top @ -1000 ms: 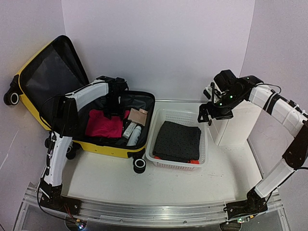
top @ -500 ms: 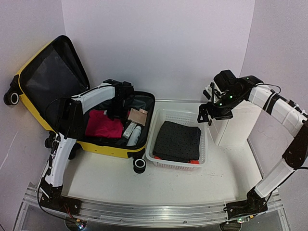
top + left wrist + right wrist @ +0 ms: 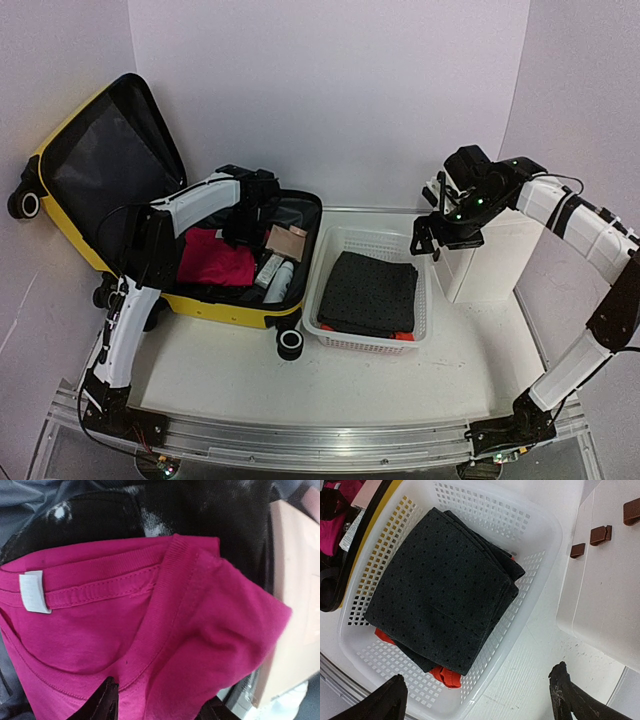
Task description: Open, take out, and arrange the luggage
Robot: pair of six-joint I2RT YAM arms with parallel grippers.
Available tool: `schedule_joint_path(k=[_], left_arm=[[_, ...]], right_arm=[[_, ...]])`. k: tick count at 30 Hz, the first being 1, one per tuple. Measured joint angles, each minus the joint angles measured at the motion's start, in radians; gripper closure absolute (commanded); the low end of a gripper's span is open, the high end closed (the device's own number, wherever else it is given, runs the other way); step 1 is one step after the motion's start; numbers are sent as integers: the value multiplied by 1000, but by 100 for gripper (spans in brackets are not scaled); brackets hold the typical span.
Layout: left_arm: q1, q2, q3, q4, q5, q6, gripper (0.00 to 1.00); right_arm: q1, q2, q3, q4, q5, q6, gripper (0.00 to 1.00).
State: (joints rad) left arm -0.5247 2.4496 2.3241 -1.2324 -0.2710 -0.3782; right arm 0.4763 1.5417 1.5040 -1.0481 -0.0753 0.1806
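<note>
The yellow luggage (image 3: 215, 305) lies open at left, a magenta shirt (image 3: 150, 630) and tan box (image 3: 290, 240) inside. The white basket (image 3: 421, 300) beside it holds folded dark cloth (image 3: 445, 585). The left gripper (image 3: 159, 700) and right gripper (image 3: 480, 672) hover, fingers apart.

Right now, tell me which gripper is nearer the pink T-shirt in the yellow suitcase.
Left. The left gripper hangs just above the pink T-shirt inside the yellow suitcase, fingers open. The right gripper is across the table, over the white basket by the cabinet.
</note>
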Motion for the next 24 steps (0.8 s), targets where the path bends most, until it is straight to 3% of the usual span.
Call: schedule_joint_path(k=[7, 10, 24], left_arm=[[0, 38, 13, 0, -3, 5, 47], [0, 42, 18, -3, -4, 5, 50], [-5, 42, 35, -12, -55, 13, 92]], right_arm=[[0, 0, 0, 0, -3, 1, 2], [0, 0, 0, 0, -6, 3, 2], [0, 0, 0, -2, -10, 7, 2]])
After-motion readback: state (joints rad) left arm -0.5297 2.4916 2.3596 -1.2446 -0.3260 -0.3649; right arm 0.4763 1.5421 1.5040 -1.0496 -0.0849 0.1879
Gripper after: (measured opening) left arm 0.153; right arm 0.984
